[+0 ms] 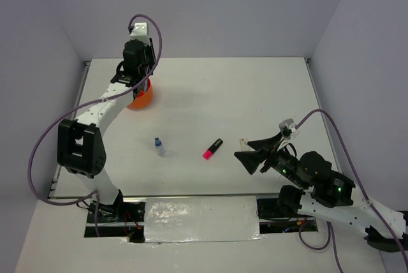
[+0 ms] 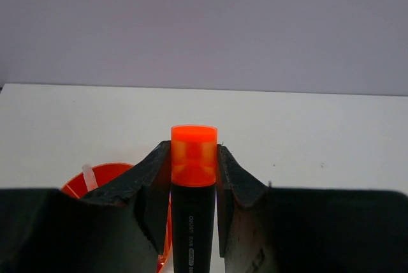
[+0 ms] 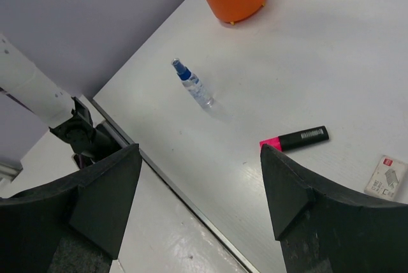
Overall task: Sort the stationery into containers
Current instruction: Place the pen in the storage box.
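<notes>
**Left arm.** The left fingers are clamped on the orange-capped highlighter. It is held upright, cap uppermost, with the black barrel pinched between the pads. In the overhead view the wrist is placed above the orange organiser at the far left of the worktop. In the left wrist view the organiser rim shows below and to the left of the held highlighter. Which compartment lies under the barrel cannot be told.

**Right arm.** The right fingers are spread wide apart with nothing between them. They hang over the near right part of the worktop and are pointed towards the loose items.

**Done.** At least one pale stick-like piece is seen standing inside the organiser. The rest of its contents are hidden from all three views.

**In hand.** The orange-capped highlighter is judged to be at the point of release. It has not yet been let go.

**Left to sort, all on the worktop well apart from the organiser:**
- blue-capped bottle, standing upright near the middle
- pink-capped highlighter, to the right of the bottle
- small pale eraser, nearest the right fingers

The task is judged to be well advanced, with one drop and three picks outstanding.
</notes>
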Available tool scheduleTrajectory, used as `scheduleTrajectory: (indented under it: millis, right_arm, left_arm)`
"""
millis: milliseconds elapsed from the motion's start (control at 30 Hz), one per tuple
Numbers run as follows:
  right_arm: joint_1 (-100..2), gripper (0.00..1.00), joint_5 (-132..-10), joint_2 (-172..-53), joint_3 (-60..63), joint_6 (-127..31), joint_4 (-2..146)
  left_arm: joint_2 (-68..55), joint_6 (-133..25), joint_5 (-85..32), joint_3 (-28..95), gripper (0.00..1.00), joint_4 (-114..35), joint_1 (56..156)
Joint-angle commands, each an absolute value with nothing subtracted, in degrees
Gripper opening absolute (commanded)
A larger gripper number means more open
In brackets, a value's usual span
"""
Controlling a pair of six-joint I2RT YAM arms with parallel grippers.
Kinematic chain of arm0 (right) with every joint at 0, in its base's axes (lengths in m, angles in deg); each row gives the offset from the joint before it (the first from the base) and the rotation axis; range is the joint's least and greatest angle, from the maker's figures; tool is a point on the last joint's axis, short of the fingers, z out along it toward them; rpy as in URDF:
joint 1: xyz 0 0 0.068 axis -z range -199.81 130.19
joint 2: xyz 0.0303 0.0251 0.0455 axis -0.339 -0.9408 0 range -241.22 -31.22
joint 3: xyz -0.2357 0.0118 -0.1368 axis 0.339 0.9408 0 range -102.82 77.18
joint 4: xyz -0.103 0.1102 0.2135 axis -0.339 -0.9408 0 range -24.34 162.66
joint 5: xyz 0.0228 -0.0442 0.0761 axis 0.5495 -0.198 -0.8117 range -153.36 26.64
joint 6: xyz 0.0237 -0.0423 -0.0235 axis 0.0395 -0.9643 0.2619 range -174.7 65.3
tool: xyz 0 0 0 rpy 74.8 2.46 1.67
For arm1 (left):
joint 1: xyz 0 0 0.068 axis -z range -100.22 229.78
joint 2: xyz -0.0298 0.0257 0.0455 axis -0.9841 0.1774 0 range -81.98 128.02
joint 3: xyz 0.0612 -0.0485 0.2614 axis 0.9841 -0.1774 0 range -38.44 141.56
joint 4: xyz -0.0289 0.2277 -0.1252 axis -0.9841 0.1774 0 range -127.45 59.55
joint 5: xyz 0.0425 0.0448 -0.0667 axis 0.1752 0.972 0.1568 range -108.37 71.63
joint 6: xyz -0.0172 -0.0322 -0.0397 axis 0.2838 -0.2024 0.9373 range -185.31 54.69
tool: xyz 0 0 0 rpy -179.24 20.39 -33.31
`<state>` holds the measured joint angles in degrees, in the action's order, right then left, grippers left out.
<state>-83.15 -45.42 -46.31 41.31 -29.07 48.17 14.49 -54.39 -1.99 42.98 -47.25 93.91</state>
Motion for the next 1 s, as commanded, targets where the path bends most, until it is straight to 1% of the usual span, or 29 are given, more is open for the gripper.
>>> scheduleTrajectory:
  millis: [0, 100, 200, 300, 533, 800, 967]
  right_arm:
    - [-82.8, 0.82, -45.5, -47.4, 41.7, -30.4, 50.8]
    - [-82.8, 0.82, -45.3, -48.1, 41.7, -30.8, 51.0]
    - [-82.9, 0.82, -45.2, -49.5, 41.9, -31.1, 51.4]
    - [-82.8, 0.83, -45.6, -50.8, 42.6, -31.7, 53.4]
    - [-82.9, 0.83, -47.4, -56.4, 41.8, -33.6, 56.4]
    - [-82.8, 0.83, -48.8, -57.6, 40.6, -34.9, 57.3]
    - [-82.8, 0.83, -49.1, -58.6, 40.4, -35.4, 57.2]
  left_arm:
    - [18.1, -54.4, 2.4, 43.5, 0.0, -54.2, 93.7]
    - [19.1, -56.7, 2.2, 42.8, 0.0, -60.8, 92.5]
    - [21.6, -57.2, -2.4, 46.0, 0.0, -61.5, 90.6]
    - [24.0, -58.3, -3.8, 48.5, 0.0, -62.3, 89.8]
    - [28.6, -61.3, -2.5, 48.7, 0.0, -68.0, 88.5]
    - [32.3, -60.9, -1.3, 49.6, 0.0, -70.0, 87.3]
    - [32.0, -62.3, 0.4, 47.0, 0.0, -72.9, 87.1]
